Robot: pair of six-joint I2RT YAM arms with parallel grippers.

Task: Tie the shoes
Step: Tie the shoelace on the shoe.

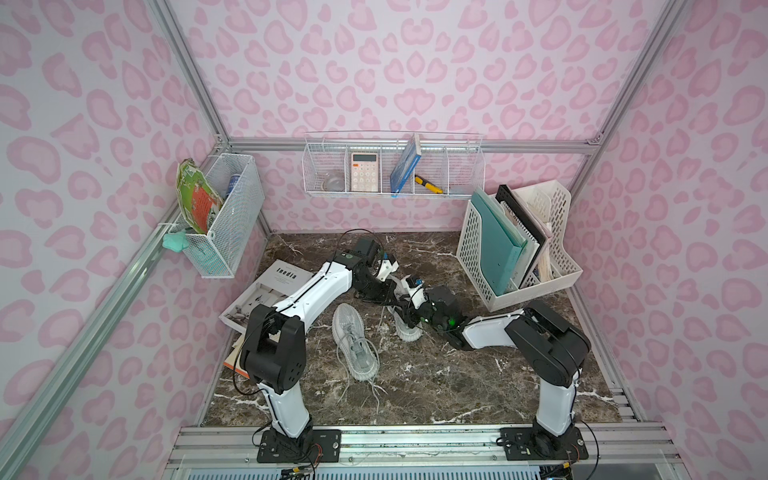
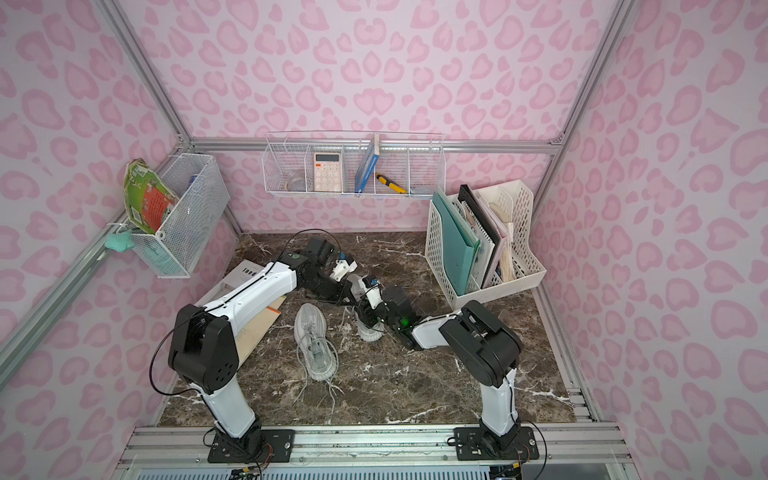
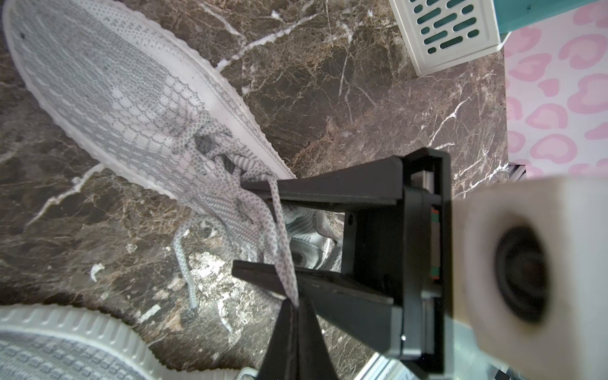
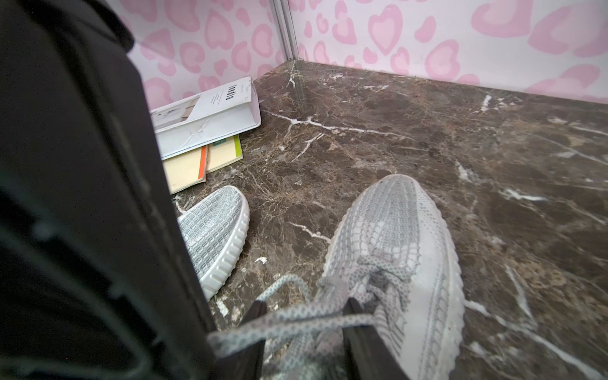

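— Jaws on the left gripper [image 3: 296, 309]: what state?
— Shut. They pinch one lace [image 3: 285, 260] at the very tip. The lace runs straight to them from the eyelets of the right-hand shoe [image 3: 115, 88].
— And the right gripper [image 4: 306, 312]?
— Jaws partly apart. The same lace lies across both fingers [image 4: 360, 332], unclamped.
— Position of the shoes?
— From where I stand, both rest sole-down on the marble table [image 1: 457, 374]. The right-hand shoe sits mid-table beneath the two grippers, which nearly meet over its tongue. Mostly its heel end shows in both top views. The left-hand shoe [image 1: 355, 345] lies just beside it, nearer the front edge, with its loose laces [image 1: 376, 390] trailing on the table.
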